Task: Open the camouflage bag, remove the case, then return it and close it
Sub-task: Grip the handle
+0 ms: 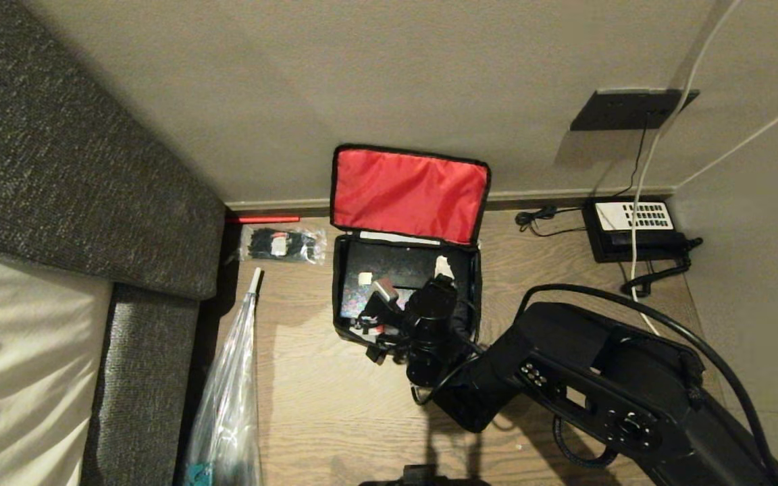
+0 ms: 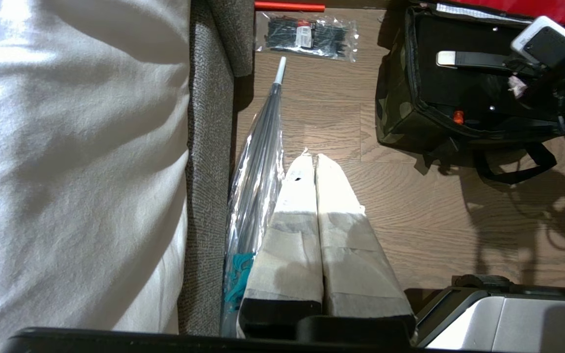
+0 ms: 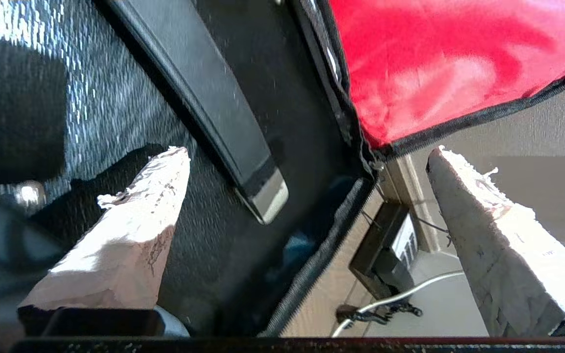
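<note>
Gaping wide and holding nothing, the right gripper (image 3: 307,157) is hanging over the open top of the boxy camouflage bag with red lining (image 1: 408,192). One tape-wrapped fingertip (image 3: 157,169) is sitting above the flat black hard case (image 1: 396,266), the other fingertip (image 3: 451,169) is sticking out past the bag's black-trimmed edge. The case is lying inside the bag, its black strap handle with silver-white ends (image 3: 214,98) running just beside the first fingertip; cannot tell if anything is touching. The bag's red-lined lid is standing up against the beige wall (image 1: 429,67), bag body resting on the brown wood-grain floor (image 1: 335,405). The right arm is reaching in from the lower right of the head view, black wrist over the bag's near side.

The left gripper (image 2: 316,159) is parked well apart from the bag, its taped fingers (image 2: 336,196) pressing together, empty, over the floor beside a clear plastic folded umbrella (image 2: 258,166). A clear packet of black cable ties (image 1: 282,244) is lying just left of the bag. A black telephone with white keypad panel (image 1: 632,229) is sitting by the wall to the bag's right. A grey upholstered bed edge with white sheet (image 1: 38,270) is filling the left side.
</note>
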Controlling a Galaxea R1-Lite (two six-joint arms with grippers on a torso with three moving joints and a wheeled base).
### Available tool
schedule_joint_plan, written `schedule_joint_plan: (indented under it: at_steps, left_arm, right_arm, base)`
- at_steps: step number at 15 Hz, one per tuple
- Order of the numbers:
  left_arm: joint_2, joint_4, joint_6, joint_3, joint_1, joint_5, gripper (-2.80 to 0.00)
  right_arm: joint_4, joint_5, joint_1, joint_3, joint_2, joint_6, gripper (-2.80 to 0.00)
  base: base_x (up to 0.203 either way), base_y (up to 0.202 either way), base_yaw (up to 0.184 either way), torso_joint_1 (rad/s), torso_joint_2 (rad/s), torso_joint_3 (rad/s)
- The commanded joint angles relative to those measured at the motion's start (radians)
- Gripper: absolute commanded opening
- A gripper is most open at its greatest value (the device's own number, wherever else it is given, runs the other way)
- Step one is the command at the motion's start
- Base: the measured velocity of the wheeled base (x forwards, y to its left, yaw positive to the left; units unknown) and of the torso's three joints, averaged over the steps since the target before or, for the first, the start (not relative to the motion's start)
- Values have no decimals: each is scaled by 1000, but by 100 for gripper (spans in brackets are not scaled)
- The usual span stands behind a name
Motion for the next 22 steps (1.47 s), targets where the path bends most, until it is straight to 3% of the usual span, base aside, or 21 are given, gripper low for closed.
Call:
schedule_joint_plan:
  at_steps: [1, 5, 16, 22]
  left_arm:
    - [-2, 0, 0, 3, 0, 1, -280]
    - [-2, 0, 0, 3, 0, 1, -280]
    - [-2, 0, 0, 3, 0, 1, -280]
    - [-2, 0, 0, 3, 0, 1, -280]
  right_arm:
    - [-15, 4, 0, -33, 37, -4, 0]
    - [-28, 100, -20, -46, 52, -28, 0]
    - [-108, 115, -84, -119, 93, -275, 0]
    - [-117, 141, -99, -151, 113, -304, 0]
  base:
    - [0, 0, 0, 0, 0, 0]
    - [0, 0, 0, 0, 0, 0]
    - [0, 0, 0, 0, 0, 0]
    - [0, 0, 0, 0, 0, 0]
